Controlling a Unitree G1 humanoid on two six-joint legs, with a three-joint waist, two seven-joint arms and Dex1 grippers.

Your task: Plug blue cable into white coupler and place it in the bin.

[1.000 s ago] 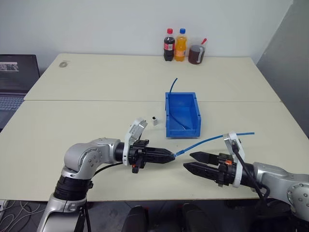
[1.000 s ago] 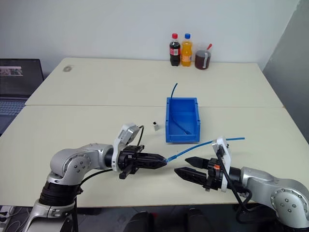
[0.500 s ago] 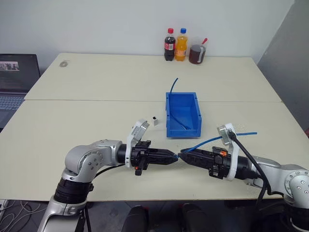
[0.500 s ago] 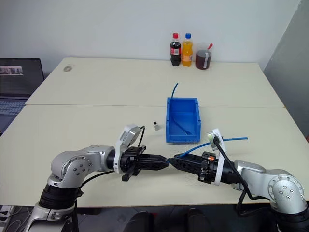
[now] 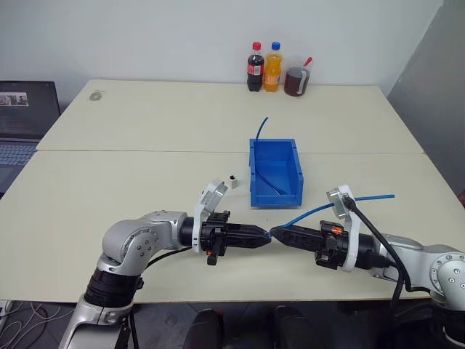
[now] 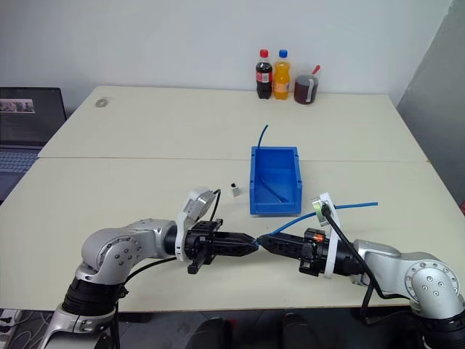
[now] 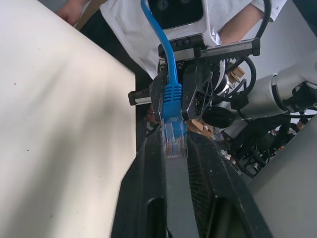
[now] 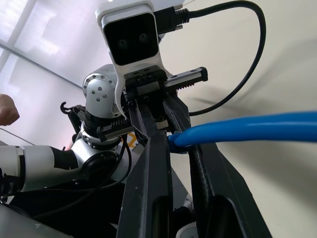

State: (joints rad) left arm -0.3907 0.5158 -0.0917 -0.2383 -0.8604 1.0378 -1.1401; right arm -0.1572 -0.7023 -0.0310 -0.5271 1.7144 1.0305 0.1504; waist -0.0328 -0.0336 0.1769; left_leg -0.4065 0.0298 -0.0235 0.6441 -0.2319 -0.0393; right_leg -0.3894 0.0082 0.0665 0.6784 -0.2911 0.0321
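Observation:
Over the table's front edge my two grippers meet tip to tip. The left gripper (image 5: 266, 235) points right, shut on the clear plug (image 7: 173, 142) of the blue cable (image 5: 314, 212). Just behind that plug, my right gripper (image 5: 278, 233) points left and is shut on the cable's blue boot (image 7: 172, 99). From there the cable arcs up and off to the right, its free end in the air. The white coupler (image 5: 233, 182) stands on the table just left of the bin (image 5: 254, 174), apart from both grippers.
A darker blue cable piece (image 5: 260, 128) sticks up out of the bin. Two bottles (image 5: 263, 67) and a cup of dark drink (image 5: 295, 81) stand at the table's far edge. A laptop (image 5: 25, 120) sits far left. A person in a white shirt (image 7: 129, 20) stands behind.
My right gripper, open and apart a second ago, has swung left to the left gripper's tips and shut on the cable. The left gripper kept its place.

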